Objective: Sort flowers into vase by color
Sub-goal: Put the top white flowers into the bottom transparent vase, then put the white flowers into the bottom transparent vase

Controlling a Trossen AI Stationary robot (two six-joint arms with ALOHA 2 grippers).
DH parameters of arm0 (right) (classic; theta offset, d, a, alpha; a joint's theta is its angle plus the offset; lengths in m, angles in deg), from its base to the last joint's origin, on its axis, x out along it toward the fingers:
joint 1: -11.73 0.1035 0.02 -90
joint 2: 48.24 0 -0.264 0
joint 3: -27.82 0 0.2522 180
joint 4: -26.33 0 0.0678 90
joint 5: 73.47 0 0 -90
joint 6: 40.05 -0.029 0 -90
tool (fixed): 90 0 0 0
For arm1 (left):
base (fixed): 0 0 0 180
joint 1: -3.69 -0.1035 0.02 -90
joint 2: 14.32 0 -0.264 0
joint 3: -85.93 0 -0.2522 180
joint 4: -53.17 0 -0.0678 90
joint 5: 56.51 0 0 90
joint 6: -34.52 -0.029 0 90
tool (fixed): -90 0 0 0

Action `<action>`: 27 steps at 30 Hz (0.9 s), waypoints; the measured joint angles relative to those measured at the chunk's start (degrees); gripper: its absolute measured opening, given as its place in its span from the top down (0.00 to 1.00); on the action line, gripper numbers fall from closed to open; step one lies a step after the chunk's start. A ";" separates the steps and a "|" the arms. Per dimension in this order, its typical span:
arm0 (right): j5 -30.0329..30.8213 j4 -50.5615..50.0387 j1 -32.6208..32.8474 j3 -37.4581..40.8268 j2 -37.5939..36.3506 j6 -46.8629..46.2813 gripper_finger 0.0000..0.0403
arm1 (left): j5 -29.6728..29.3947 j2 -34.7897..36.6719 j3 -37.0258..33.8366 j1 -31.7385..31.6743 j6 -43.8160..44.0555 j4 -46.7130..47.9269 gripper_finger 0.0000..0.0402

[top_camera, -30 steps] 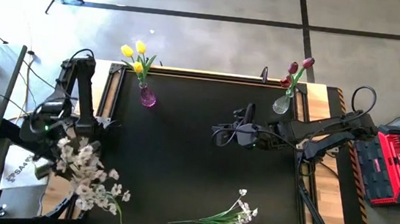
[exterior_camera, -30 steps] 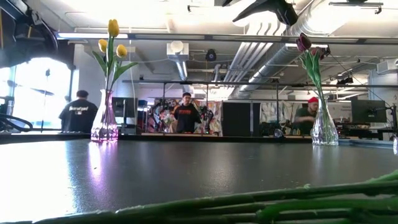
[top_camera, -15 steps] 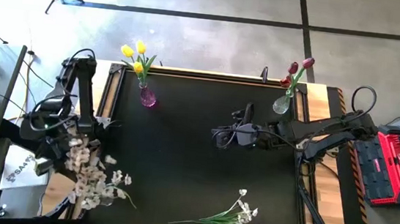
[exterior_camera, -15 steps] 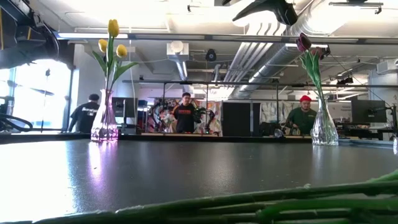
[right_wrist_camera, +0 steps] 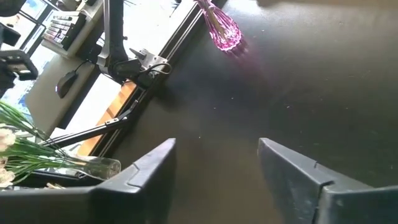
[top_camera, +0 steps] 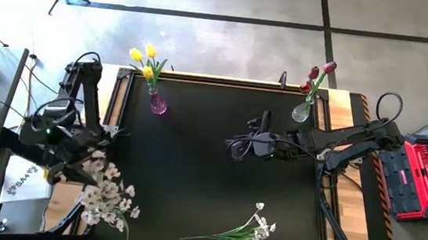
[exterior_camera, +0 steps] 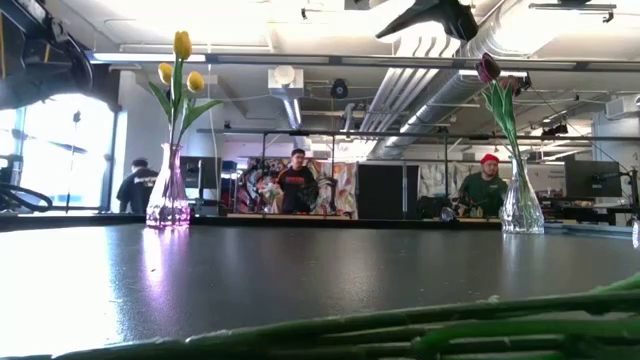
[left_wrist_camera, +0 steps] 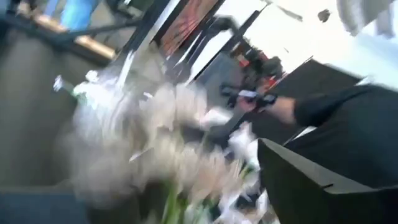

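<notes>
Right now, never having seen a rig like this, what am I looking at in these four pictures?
Two dark robot arms work at a black table. One picture looks straight down, one sits level with the tabletop, and one camera rides on each wrist. The pink vase holds yellow tulips; the clear vase holds dark red tulips. A white spray lies near the table's front edge. The left gripper is at the table's left edge among a bunch of white blossoms; whether it grips them is unclear. The right gripper hovers open and empty mid-table.
</notes>
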 joint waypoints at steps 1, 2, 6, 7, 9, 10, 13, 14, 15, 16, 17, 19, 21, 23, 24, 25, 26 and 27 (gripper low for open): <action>0.00 0.00 0.00 0.00 -0.01 0.00 0.45 | -0.01 0.23 0.00 -0.13 -2.01 -1.98 0.43; 0.00 0.00 0.00 0.00 0.00 0.02 0.43 | -0.08 0.50 0.00 -0.34 -4.25 -3.87 0.40; 0.14 0.00 0.00 0.00 0.00 -0.21 0.37 | -3.96 2.13 0.02 -0.87 -13.92 -9.19 0.33; 0.40 -0.06 0.00 0.00 0.00 -0.86 0.36 | -6.43 2.73 0.02 -1.07 -16.58 -10.37 0.32; 0.48 -0.90 -0.02 0.00 0.00 -3.06 0.36 | -11.14 3.65 0.02 -1.59 -21.34 -12.39 0.32; 0.46 -1.83 -0.06 -0.01 0.00 -4.29 0.36 | -12.78 4.05 0.08 -1.95 -24.09 -13.20 0.32; -0.10 -7.62 -0.05 -0.02 -0.01 -8.74 0.36 | -15.00 5.06 0.09 -2.98 -30.75 -15.33 0.32; -0.61 -9.86 -0.07 -0.02 0.00 -9.99 0.37 | -15.64 5.33 0.09 -3.37 -32.76 -16.35 0.32; -1.36 -12.16 -0.05 -0.02 0.00 -11.42 0.37 | -16.87 5.57 0.09 -3.79 -34.60 -17.43 0.32; -2.25 -14.29 -0.04 -0.02 0.00 -12.98 0.38 | -18.33 5.76 0.09 -4.16 -36.11 -18.74 0.32; -3.53 -16.24 -0.06 -0.02 0.07 -14.71 0.38 | -19.45 5.92 0.09 -4.55 -37.48 -19.77 0.32; -8.04 -19.29 -0.07 -0.02 0.15 -17.68 0.39 | -20.00 6.26 0.09 -5.27 -40.03 -21.13 0.32; -14.86 -20.79 -0.07 -0.02 0.19 -18.90 0.40 | -20.02 6.31 0.09 -6.00 -41.78 -21.26 0.32; -20.77 -20.54 0.14 -0.02 0.39 -16.42 0.41 | -20.00 6.05 0.09 -6.71 -43.89 -20.38 0.32; -22.36 -20.19 0.80 -0.02 0.50 -13.94 0.41 | -20.22 5.75 0.09 -7.23 -44.24 -20.19 0.32; -22.84 -19.84 1.71 -0.02 0.86 -11.70 0.42 | -20.60 5.42 0.09 -7.72 -44.58 -20.18 0.32; -22.93 -19.51 2.62 -0.02 1.22 -9.48 0.42 | -20.92 5.27 0.09 -8.32 -45.12 -20.13 0.32; -22.84 -19.33 3.64 -0.02 1.66 -7.35 0.43 | -20.94 5.19 0.09 -8.87 -45.41 -20.14 0.32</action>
